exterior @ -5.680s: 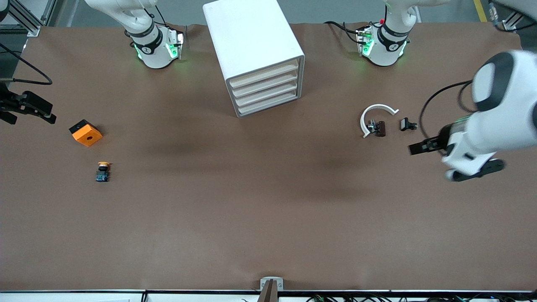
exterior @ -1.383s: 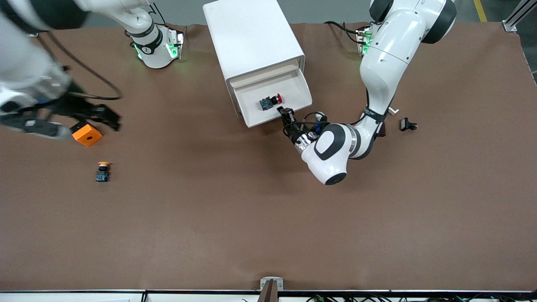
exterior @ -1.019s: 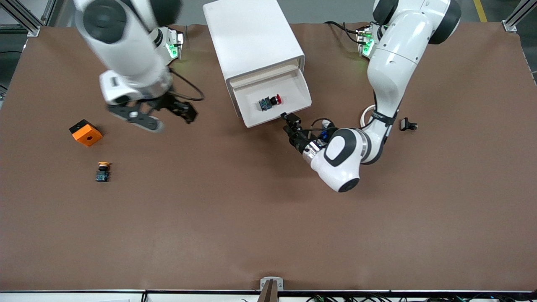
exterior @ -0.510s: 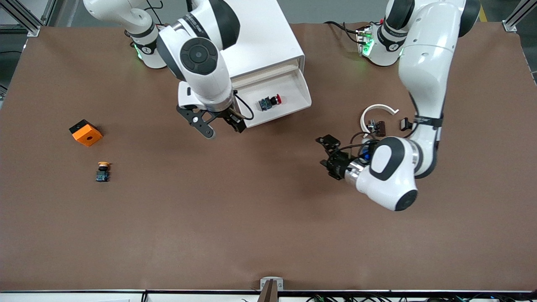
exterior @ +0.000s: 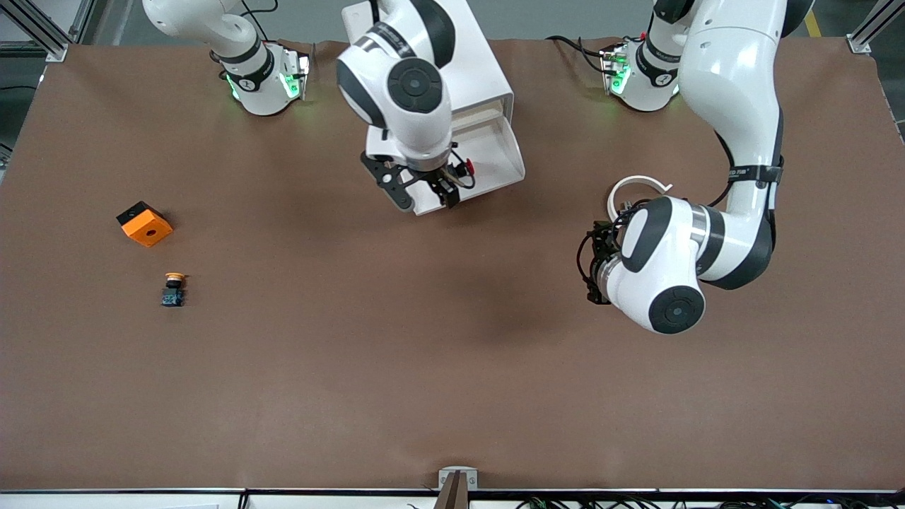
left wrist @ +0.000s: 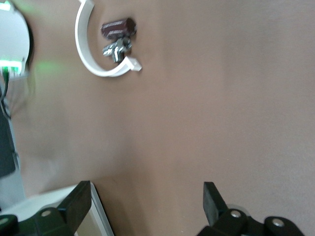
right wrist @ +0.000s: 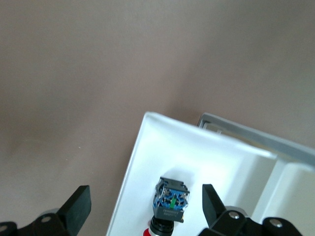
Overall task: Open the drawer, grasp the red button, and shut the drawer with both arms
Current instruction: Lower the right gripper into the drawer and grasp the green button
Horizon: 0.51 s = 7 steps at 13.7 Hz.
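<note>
**Right gripper spread over the button in the open drawer**

The drawer (exterior: 495, 159) stands pulled out of the white cabinet (exterior: 466, 63). Inside it lies the button (right wrist: 170, 206) on its side, red cap just showing. The right gripper (exterior: 424, 191) hangs over the drawer, jaws spread wide, with the button between them in the wrist view, probably untouched. The left gripper (left wrist: 147, 206) hangs over bare table (exterior: 353, 353) near a white curved piece (left wrist: 91, 59), jaws also spread, holding nothing.
</note>
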Available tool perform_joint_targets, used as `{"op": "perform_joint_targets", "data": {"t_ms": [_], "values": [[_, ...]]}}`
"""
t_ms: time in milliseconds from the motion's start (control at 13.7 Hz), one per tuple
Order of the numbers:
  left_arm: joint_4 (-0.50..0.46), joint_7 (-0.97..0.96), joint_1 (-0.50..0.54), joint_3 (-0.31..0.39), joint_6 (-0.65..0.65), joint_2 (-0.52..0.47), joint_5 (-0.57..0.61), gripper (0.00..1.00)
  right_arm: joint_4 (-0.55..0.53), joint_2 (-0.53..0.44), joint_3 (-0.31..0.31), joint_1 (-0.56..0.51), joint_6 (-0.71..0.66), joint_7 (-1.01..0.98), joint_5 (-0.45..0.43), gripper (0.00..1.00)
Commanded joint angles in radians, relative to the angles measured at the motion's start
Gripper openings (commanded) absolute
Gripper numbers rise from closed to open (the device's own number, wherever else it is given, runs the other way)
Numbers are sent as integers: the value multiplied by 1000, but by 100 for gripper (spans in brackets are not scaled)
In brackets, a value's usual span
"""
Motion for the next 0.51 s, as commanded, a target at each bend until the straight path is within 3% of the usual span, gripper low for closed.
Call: {"op": "perform_joint_targets", "data": {"t_ms": [0, 291, 437], "values": [[-11, 64, -2, 8, 1, -11, 43, 100, 5, 23, -13, 35, 8, 27, 25, 100], [-10, 228, -19, 2, 7, -40, 154, 100, -5, 55, -13, 67, 3, 22, 26, 100], [-11, 344, -14, 8, 25, -86, 154, 100, -10, 60, -13, 70, 3, 22, 26, 100]]}}
